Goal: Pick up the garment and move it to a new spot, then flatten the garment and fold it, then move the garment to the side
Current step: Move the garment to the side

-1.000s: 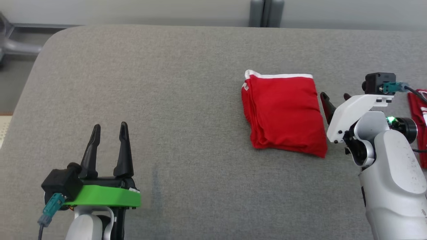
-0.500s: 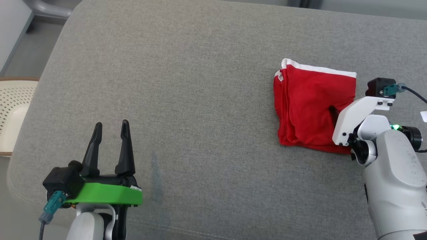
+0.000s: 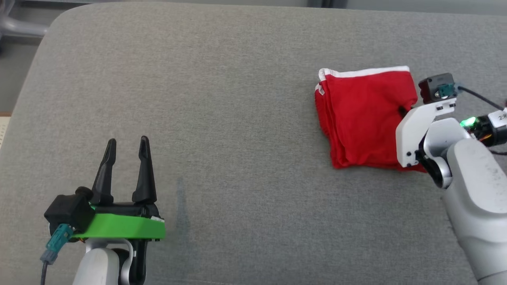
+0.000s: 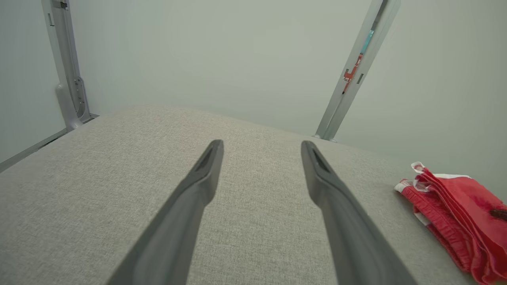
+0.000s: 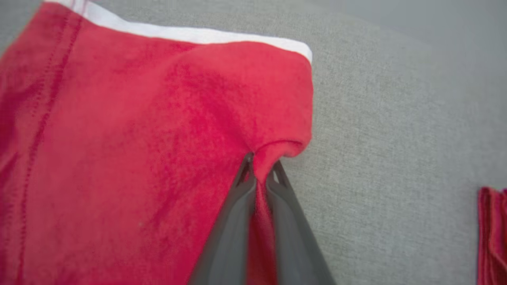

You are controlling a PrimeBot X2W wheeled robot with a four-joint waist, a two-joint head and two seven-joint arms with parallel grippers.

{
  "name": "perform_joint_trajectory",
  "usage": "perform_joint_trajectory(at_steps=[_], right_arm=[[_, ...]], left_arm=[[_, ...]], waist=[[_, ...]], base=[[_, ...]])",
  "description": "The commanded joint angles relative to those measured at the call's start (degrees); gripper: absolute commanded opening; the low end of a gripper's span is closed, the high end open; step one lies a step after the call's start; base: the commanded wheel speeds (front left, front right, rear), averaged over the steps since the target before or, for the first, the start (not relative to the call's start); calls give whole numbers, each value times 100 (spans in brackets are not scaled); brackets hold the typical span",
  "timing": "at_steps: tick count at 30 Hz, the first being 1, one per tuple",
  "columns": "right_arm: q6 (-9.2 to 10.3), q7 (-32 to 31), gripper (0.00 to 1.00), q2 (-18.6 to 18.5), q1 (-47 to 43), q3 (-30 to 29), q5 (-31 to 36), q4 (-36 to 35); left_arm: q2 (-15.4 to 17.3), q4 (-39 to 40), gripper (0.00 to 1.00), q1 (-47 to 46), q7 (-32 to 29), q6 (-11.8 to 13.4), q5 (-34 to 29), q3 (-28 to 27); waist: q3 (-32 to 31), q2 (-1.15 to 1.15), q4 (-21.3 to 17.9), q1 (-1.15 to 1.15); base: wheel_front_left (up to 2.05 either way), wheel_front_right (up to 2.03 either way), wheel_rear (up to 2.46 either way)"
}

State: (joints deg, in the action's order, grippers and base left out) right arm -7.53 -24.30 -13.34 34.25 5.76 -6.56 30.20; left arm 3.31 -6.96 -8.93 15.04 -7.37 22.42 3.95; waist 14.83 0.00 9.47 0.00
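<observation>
Right wrist view, centre: right hand [image 5: 261, 164] pinches an edge fold of the red garment [image 5: 119, 138]; head view, lower left: left hand [image 3: 128, 139] spread over grey counter [image 3: 237, 158]

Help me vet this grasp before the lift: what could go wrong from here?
1. The right gripper has its jaws shut on a small pucker at the edge of the folded garment; lifting may take only the top layers and undo the fold.
2. The left gripper hangs open, far off, so a one-handed carry may let the stack droop open.
3. Another red cloth lies nearby; a slide that way could ride onto it.
</observation>
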Motion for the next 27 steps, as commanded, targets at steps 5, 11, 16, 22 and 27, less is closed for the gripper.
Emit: perform_joint_trajectory(at_steps=[5, 11, 16, 22, 27], right_arm=[[9, -326, 0, -919, 142, 557, -494, -755], [9, -691, 0, -1734, 137, 599, -756, -1337], [9, -687, 0, -2258, 188, 545, -677, -1512], [9, -559, 0, -2679, 217, 331, -671, -1284], [9, -401, 0, -2843, 153, 102, -502, -1003]], left_arm=[[99, 106, 100, -183, 15, -17, -38, 50], [214, 116, 100, -317, 15, -17, -34, 132], [314, 132, 100, -411, 15, -17, -33, 180], [439, 178, 100, -499, 15, -17, -12, 206], [545, 249, 100, -555, 16, -17, -17, 189]], waist=[[70, 0, -679, 0], [208, 0, -1133, 0], [350, 0, -1352, 0], [506, 0, -1419, 0], [715, 0, -1403, 0]], base=[[0, 0, 0], [0, 0, 0], [0, 0, 0], [0, 0, 0], [0, 0, 0]])
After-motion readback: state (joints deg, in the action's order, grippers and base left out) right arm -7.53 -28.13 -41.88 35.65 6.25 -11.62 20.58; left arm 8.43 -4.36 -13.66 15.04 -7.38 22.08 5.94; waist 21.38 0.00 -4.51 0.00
